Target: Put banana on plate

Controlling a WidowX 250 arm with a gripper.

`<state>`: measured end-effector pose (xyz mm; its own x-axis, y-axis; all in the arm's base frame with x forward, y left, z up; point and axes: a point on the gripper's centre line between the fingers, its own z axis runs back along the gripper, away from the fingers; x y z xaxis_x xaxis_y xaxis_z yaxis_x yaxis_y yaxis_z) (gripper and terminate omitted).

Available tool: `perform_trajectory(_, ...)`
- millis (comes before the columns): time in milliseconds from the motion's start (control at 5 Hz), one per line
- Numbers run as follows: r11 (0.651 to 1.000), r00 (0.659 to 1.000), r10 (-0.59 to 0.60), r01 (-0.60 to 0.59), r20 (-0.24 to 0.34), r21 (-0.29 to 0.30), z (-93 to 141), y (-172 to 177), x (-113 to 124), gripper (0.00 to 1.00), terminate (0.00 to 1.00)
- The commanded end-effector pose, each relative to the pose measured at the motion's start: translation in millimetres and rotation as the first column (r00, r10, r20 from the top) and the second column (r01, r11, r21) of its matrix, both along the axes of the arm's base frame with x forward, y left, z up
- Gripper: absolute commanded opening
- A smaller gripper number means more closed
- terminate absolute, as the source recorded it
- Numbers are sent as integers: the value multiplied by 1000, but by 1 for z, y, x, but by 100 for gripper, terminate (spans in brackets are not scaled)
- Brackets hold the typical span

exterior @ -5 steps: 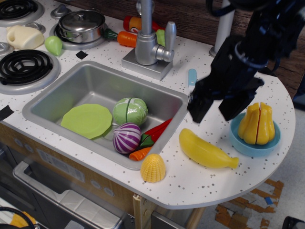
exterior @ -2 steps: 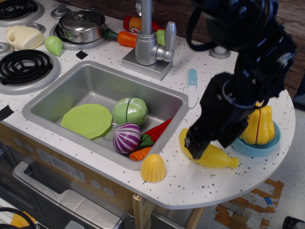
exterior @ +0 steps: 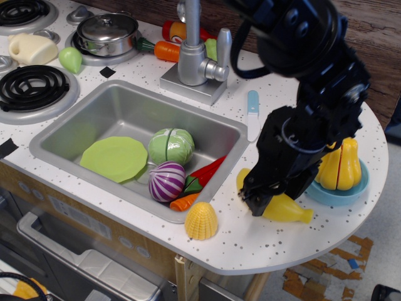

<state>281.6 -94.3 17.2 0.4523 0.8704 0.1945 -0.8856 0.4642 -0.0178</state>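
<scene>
We see the gripper (exterior: 258, 199) down over the banana (exterior: 285, 207) on the counter, grasp state unclear; plate (exterior: 114, 158) lies in the sink (exterior: 94, 119), far left

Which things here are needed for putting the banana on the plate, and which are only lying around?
Needed: banana, plate in the sink, gripper.

Lying around: cabbage, purple onion, corn, squash on blue dish, pot, faucet.

Hand (exterior: 263, 202) covers mid banana (exterior: 289, 209); finger gap not visible, grip unclear. Arm hides part of blue dish (exterior: 338, 194) & squash (exterior: 343, 164). Stove burners (exterior: 25, 88) cut off at left edge.
</scene>
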Motion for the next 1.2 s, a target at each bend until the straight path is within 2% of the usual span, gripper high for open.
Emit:
perform_trajectory(0,999,1000,8,-7,24,-37,8,4,4,0,0)
perform_trajectory(200,1000,1000,7,-6,24,-27,8,4,6,0,0)
perform_trajectory(400,998,999,-45,45,-18,39,36,28,14,0,0)
perform_trajectory(600,986,998,-67,68,-17,150,61,60,15,0,0)
perform_trajectory(800,955,987,-159,155,-4,254,71,103,9,0,0)
perform_trajectory(1000,941,970,-244,234,7,245,59,148,2,0,0)
